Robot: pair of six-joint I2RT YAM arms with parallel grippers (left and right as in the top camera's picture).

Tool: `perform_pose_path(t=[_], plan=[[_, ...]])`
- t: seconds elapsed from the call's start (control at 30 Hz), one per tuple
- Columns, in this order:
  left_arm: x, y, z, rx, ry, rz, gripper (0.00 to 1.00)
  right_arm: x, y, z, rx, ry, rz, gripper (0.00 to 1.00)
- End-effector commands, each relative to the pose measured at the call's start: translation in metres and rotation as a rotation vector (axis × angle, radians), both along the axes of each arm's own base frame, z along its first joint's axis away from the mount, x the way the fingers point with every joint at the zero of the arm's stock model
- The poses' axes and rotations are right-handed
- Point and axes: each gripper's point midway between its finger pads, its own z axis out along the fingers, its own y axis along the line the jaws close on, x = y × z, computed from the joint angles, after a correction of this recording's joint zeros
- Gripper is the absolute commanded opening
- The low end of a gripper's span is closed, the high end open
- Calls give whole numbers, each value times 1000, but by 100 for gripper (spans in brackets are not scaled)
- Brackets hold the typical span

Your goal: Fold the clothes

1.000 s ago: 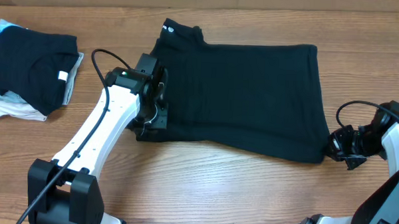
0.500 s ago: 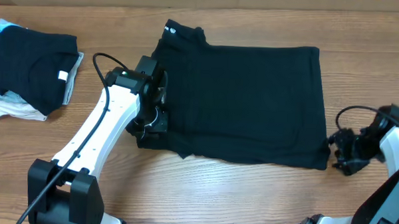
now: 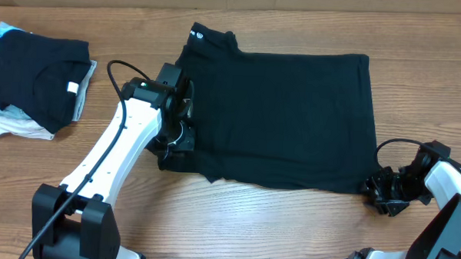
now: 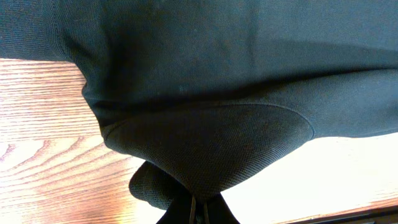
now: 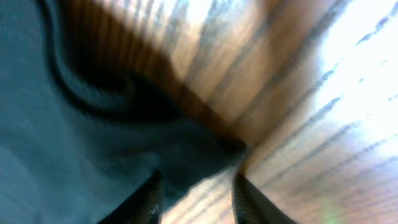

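Left gripper point(image 3: 176, 141): pinched shut on the shirt point(image 3: 277, 108) at its near-left corner, cloth bunched. Right gripper point(image 3: 374, 190): jaws apart at the shirt's near-right corner, holding nothing. Shirt: spread flat; pile point(image 3: 32, 72) well to its left. Step, as I judge it: securing both near corners. Next I'd close the right gripper, then lift evenly.

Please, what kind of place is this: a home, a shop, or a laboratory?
Probably a robot laboratory bench: the left arm and the right arm work at a wooden table, with a black shirt spread out and folded clothes stacked aside.
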Motion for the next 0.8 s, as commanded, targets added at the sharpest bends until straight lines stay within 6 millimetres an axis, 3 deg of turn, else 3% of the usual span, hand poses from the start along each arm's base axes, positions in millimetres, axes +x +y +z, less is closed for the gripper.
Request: perform_pose_path(t=[0.0,0.07,0.2,0.37,0.57,0.77], plan=[[7,-3,10,-23,-36,-27,4,3,1,-1,0,-43,35,20],[7,-4,10,-28,-36,-28,4,-1,3,0,13,-24,40,5],[5,-4,10,-28,-29,-28,4,-8,7,12,42,24,46,4],[2,-3,10,-24,-15,-28,4,-2,-2,31,20,40,56,4],[1,-3,10,-23,-12,-27,4,16,-15,51,-17,-7,83,4],[10,-1,14,-12,-49,-24,4,48,-35,52,-99,-118,39,4]])
